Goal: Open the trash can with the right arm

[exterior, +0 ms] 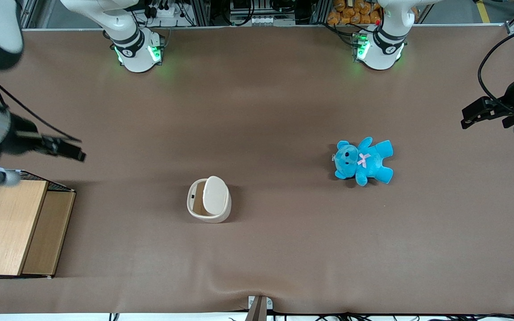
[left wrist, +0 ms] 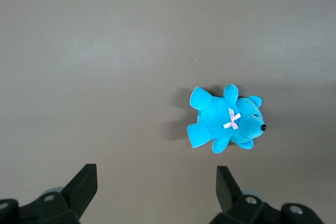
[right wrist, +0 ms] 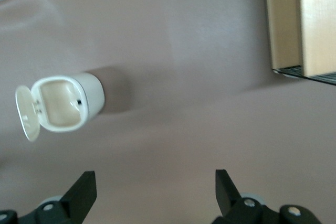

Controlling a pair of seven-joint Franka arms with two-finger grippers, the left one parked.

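One bin (exterior: 209, 199) stands near the middle of the table (exterior: 257, 249), somewhat toward the working arm's end, with its lid (exterior: 216, 194) already swung up on the hinge so the tan inside (right wrist: 59, 102) shows. The lid stands up along one edge of the opening instead of lying flat, which I judge means the opening itself is done. Nothing touches the bin; bare cloth surrounds it on every side, so a move in or out from any direction has room.

Well apart from it, at the working arm's end of the table, the gripper (exterior: 73, 152) hangs above the cloth with its fingers (right wrist: 84, 192) spread apart and nothing between them. It sits close to the crate (exterior: 14, 225), which takes up the table's corner there, nearer the front camera than the gripper; its wooden top and wire side are the only hard edges close to the arm.

Toward the parked arm's end lies a blue bear (exterior: 362, 161) on its back, well clear of the bin and of any path between gripper and bin.
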